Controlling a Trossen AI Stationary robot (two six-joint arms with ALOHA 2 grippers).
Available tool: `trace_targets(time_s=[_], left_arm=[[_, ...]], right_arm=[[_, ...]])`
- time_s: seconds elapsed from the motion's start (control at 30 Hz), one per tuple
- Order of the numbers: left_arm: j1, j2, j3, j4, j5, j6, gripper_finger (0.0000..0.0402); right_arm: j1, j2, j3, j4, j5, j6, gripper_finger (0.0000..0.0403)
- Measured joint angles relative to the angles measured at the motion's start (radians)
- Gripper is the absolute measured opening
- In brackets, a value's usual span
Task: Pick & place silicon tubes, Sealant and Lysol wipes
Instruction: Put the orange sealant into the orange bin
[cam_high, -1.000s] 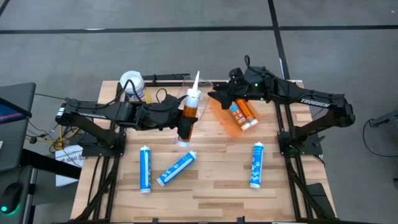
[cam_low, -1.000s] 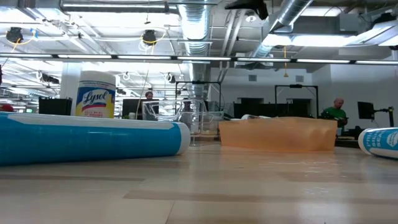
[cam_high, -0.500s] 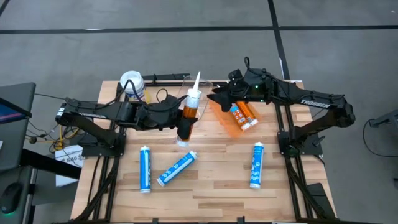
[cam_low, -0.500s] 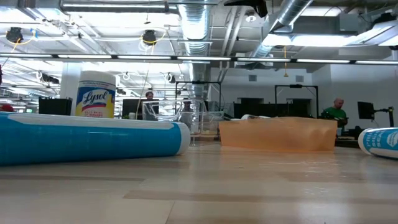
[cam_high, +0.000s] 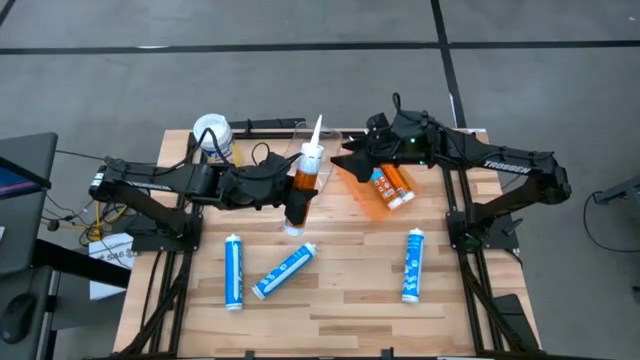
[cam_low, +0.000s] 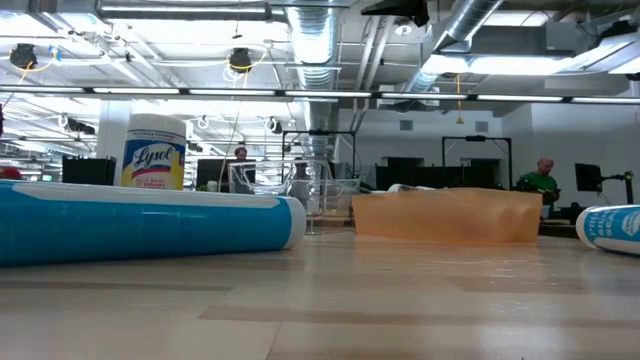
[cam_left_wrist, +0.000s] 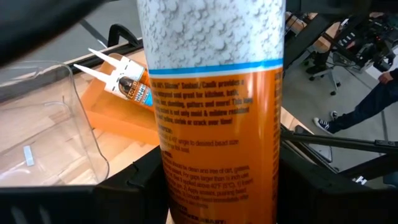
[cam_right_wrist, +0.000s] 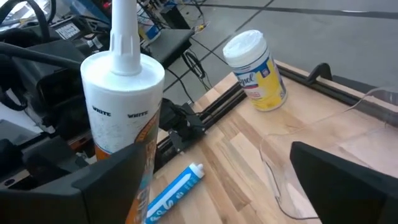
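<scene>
Gripping orange sealant tube (cam_high: 305, 172) upright, left pincer (cam_high: 292, 196) clamped around lower body.

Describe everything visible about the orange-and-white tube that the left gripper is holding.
The orange tube is a caulk cartridge: orange printed lower body, a thin blue band, white speckled upper part marked "WHITE", and a long white nozzle. It stands roughly upright, nozzle up, clamped low on its body in the left gripper above the wooden table, lifted in front of the clear bin, left of the orange tray. Nothing else touches it.
</scene>
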Motion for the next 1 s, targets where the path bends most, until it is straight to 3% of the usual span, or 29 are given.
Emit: trace_targets(time_s=[0.37,0.63,1.0], left_arm=[[0.001,0.017,0.000,0.069,0.046,0.011,0.0197],[0.027,0.029,0.001,0.084,0.050,0.021,0.0197],[0.060,0.017,0.001,0.037,0.039,0.023,0.0197]], right_arm=[[0.013,0.040,0.000,0.092,0.002,0.093,0.0327],[0.043,0.100,-0.002,0.168,0.006,0.109,0.0324],[0.044,0.069,-0.002,0.101,-0.057,0.147,0.0324]])
